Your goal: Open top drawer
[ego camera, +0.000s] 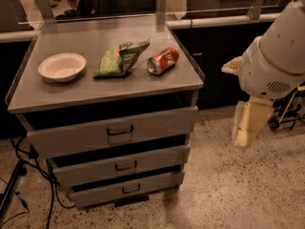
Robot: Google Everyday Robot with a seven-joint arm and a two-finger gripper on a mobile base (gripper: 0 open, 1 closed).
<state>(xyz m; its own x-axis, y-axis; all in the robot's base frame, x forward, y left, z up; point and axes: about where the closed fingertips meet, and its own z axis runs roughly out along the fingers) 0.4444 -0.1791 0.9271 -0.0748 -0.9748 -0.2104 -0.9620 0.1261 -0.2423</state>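
Observation:
The top drawer (157, 126) is the widest grey metal front of the cabinet, with a dark loop handle (120, 130) at its centre. A dark gap shows above the front, and nothing of its inside is visible. My gripper (248, 124) hangs pointing down from the white arm (276, 56) at the right, well to the right of the cabinet and about level with the top drawer. It touches nothing.
On the cabinet top (71, 92) lie a white bowl (62, 66), a green snack bag (120, 58) and a red soda can (163, 61). Two narrower drawers (125, 166) sit below. Cables (28, 175) trail on the floor at the left. A wheeled frame (286, 113) stands at the far right.

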